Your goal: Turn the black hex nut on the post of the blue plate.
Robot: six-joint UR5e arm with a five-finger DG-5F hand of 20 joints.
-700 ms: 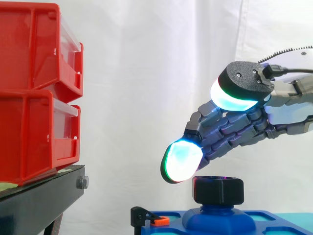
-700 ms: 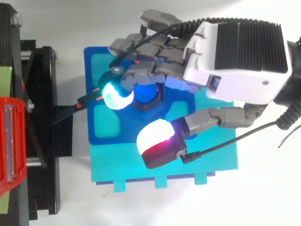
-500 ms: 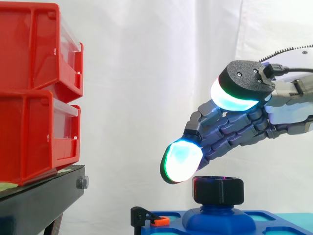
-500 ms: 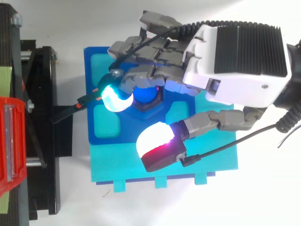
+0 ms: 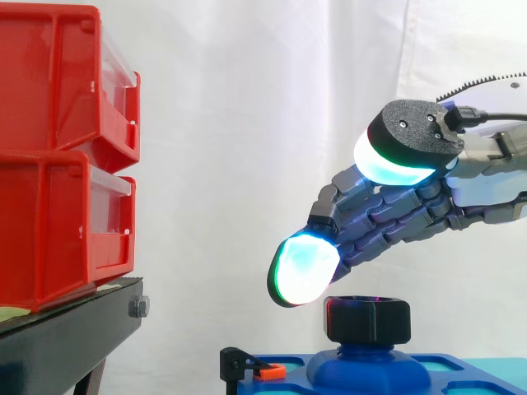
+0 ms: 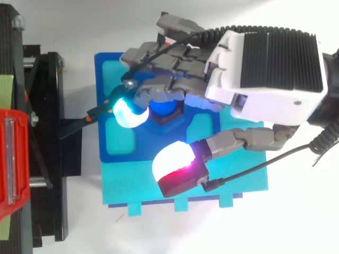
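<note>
Nut (image 5: 367,319) sits on its post (image 5: 366,366) directly under the fingers of the hand (image 6: 265,69), not gripped. The hand is open and holds nothing: its fingers reach out and down over the nut, only loosely bent, with the thumb spread wide to one side. The leading fingertip (image 5: 303,270) hangs at the nut's upper edge on the side away from the wrist. Contact there cannot be confirmed from either view. The thumb pad (image 5: 395,169) rides high, well above the nut and clear of it.

Risks, as judged from this position:
1. There is no opposing grip yet. If the fingers sweep now, one pad alone would likely skid over the rim and the nut would not turn.
2. The thumb has far to travel. Closing from this height, it may land on the nut's top instead of a flat and press down rather than round.
3. A sideways push on the nut loads the plate (image 6: 100,137) below the hand — if it is weakly held, the plate and its teal base (image 6: 238,182) could shift.
4. The clip (image 5: 270,372) with its orange tab lies just beyond the fingertips, low at the plate edge. An overshooting finger could snag it.

Stand (image 5: 66,337) and bins (image 5: 58,156) lie further out past the fingertips, well apart from the hand — no hazard judged there.
</note>
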